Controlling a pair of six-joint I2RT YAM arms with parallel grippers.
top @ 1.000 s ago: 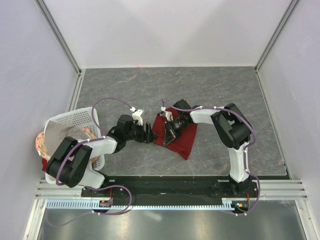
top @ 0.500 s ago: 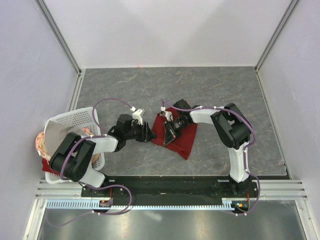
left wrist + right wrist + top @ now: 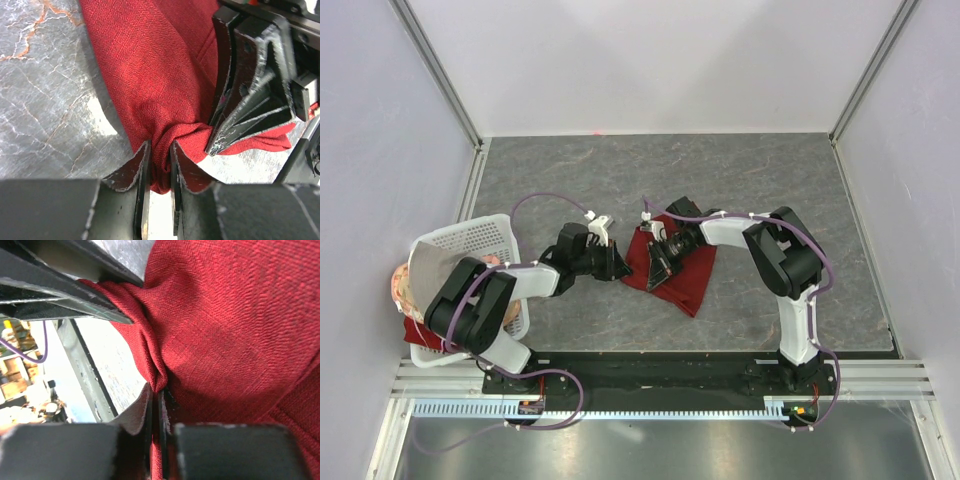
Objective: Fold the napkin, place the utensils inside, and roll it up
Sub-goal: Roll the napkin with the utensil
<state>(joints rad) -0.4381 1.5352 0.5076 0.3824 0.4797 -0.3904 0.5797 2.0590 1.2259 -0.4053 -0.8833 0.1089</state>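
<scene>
Where the two arms meet over the middle of the grey marbled surface [image 3: 780, 180], the dark red napkin [image 3: 685, 280] lies rumpled, its left edge gathered into a twisted ridge. The left pincer [image 3: 160, 150] has its jaws drawn nearly together on a bunched fold at that edge, and the right pincer [image 3: 155, 395], just beside it, is closed tight with a thin crease of the same napkin nipped between its fingers. A white basket [image 3: 470, 240] stands at the left, well apart from the cloth.
</scene>
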